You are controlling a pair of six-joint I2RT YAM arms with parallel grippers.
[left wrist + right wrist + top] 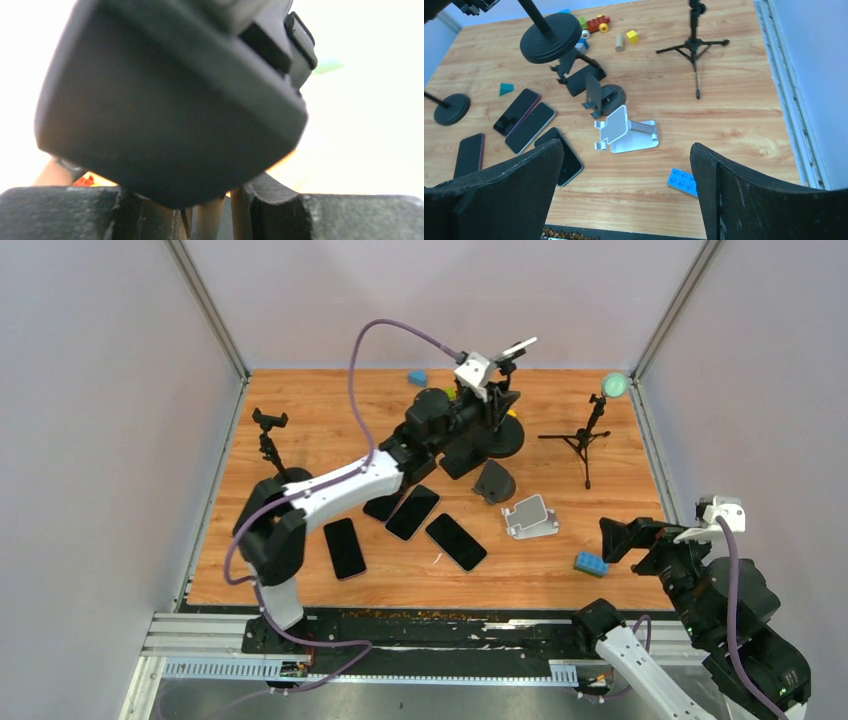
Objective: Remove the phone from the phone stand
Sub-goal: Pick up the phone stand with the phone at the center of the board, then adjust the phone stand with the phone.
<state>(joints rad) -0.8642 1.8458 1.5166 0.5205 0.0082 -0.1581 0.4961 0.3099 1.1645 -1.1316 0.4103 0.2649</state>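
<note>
The phone (pixel 520 345) is a thin pale slab clamped at the top of a tall black phone stand with a round base (pixel 500 440), at the far middle of the table. My left gripper (pixel 505 390) is up at the stand's head, just under the phone. In the left wrist view the stand's black head (pixel 170 100) fills the frame, and the gripper (pixel 212 205) has its jaws closed on the stand's pole. The phone is hidden there. My right gripper (pixel 640 540) (pixel 625 145) is wide open and empty at the near right. The stand's base (pixel 550 36) shows in the right wrist view.
Several dark phones (pixel 413 512) lie flat left of centre. A silver stand (pixel 530 516), a folded black stand (pixel 493 483), a tripod (pixel 585 440), a small clamp stand (pixel 270 435) and a blue brick (pixel 590 563) are also on the table. Toy blocks lie at the back.
</note>
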